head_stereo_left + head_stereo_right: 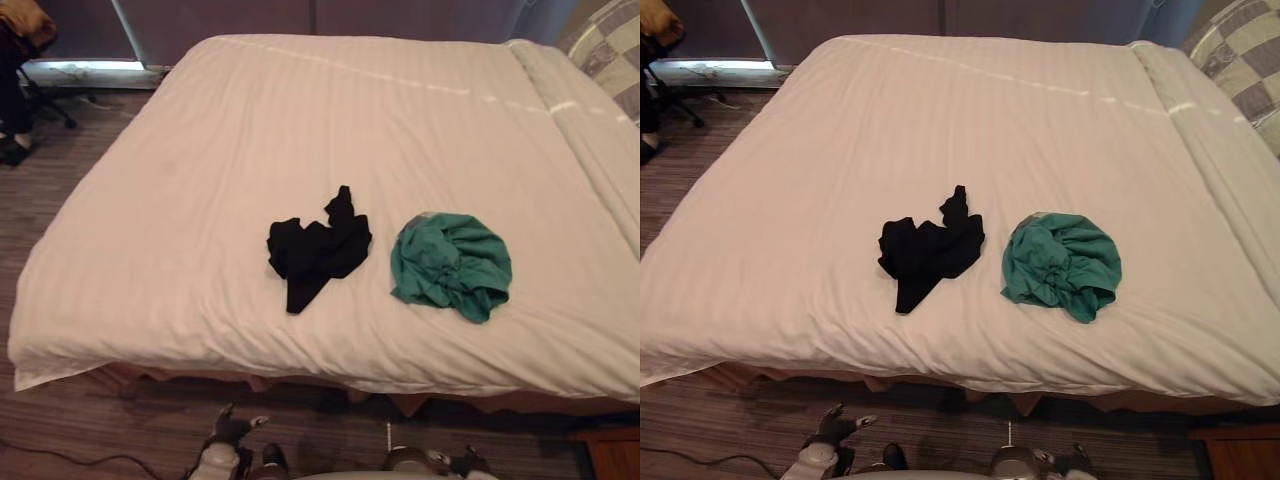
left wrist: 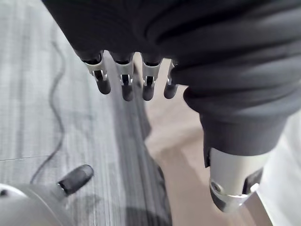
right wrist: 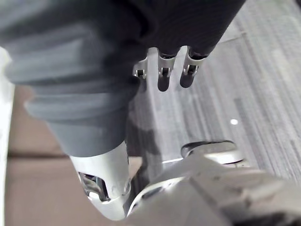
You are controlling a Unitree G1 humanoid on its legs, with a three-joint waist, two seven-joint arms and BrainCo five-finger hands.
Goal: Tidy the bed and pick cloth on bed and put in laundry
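Observation:
A crumpled black cloth (image 1: pixel 318 248) lies on the white striped bed (image 1: pixel 200 180), near the middle of its front half. Just to its right, apart from it, lies a bunched green cloth (image 1: pixel 450 265). Both my hands hang low by the floor in front of the bed's near edge. My left hand (image 1: pixel 228 432) is below the black cloth and my right hand (image 1: pixel 440 462) is below the green one. In the left wrist view the left hand's fingers (image 2: pixel 127 87) hang relaxed over the carpet, holding nothing. The right hand's fingers (image 3: pixel 164 70) are likewise relaxed and empty.
A checked pillow (image 1: pixel 612 50) lies at the bed's far right corner, with a folded strip of bedding (image 1: pixel 590 130) along the right side. An office chair (image 1: pixel 50 100) stands at the far left on the carpet. A wooden piece of furniture (image 1: pixel 612 455) sits at the lower right.

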